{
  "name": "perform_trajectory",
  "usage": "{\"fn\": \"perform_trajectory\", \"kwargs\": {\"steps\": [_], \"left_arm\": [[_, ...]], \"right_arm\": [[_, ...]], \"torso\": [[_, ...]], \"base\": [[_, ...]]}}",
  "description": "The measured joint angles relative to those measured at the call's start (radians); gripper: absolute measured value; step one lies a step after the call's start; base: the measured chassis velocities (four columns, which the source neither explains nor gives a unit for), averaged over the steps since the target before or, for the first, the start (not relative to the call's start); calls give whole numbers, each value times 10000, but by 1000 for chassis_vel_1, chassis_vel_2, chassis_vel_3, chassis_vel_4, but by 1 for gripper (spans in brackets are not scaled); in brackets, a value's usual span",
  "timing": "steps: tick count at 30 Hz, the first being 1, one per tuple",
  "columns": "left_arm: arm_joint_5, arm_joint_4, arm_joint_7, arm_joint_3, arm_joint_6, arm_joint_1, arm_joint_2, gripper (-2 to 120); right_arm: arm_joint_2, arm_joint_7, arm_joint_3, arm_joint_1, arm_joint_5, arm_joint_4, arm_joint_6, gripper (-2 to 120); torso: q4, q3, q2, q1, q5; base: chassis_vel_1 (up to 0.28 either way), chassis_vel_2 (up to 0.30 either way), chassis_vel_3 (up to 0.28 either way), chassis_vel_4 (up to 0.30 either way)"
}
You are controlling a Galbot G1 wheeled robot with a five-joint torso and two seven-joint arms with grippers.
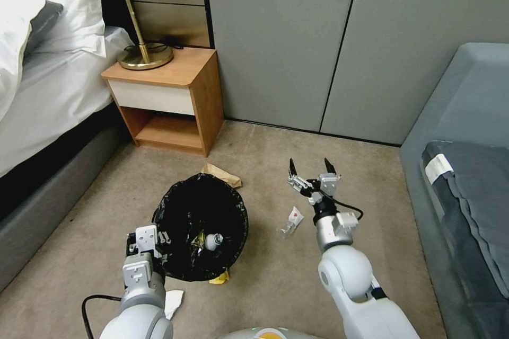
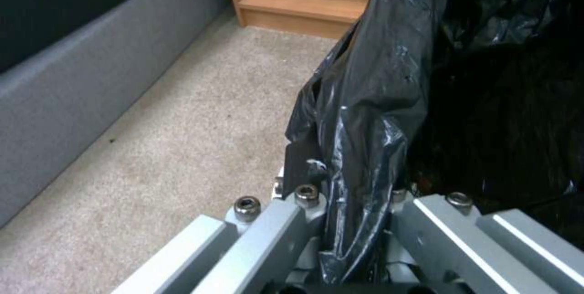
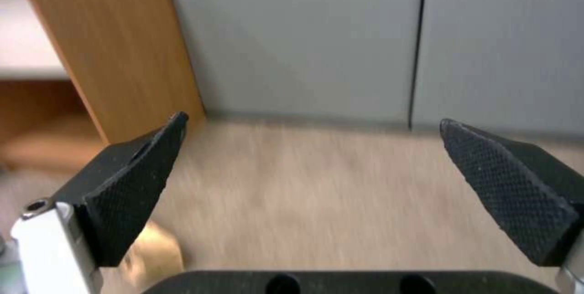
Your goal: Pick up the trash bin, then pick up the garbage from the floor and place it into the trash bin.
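Bin part looks done: the trash bin (image 1: 204,225) sits low-centre with a small bottle (image 1: 212,242) already inside, and the left gripper (image 2: 356,221) is clamped on its bagged near-left rim. Now it's litter pickup. The right gripper (image 1: 310,168), jaws spread wide and empty, hovers just beyond a white wrapper (image 1: 292,221) on the carpet, right of the bin. Next I'd guess it has to come back and drop onto it. Brown paper (image 1: 222,174) waits behind the bin.

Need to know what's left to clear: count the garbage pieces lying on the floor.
4: brown paper behind the trash bin, yellow wrapper at its front, white tissue near the left gripper, clear wrapper beside the right arm. The bin may hide more.
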Motion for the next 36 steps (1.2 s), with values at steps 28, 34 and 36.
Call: {"fn": "perform_trajectory", "kwargs": {"steps": [28,34,36], "left_arm": [[68,62,-6,46,-2,9,-52,1],[68,62,-6,48,-14,15,-65,1],[68,61,-6,52,-14,15,-70,1]], "right_arm": [[-106,648,-213,1761,2315,-3738,-3446,100],[-76,86,-191,1916,2434,-4247,-3432,100],[-62,8,-190,1931,2444,-4310,-3427,100]], "torso": [[-1,1,0,0,0],[-1,0,0,0,0],[-1,0,-1,0,0]], "base": [[0,0,0,0],[0,0,0,0],[0,0,0,0]]}}
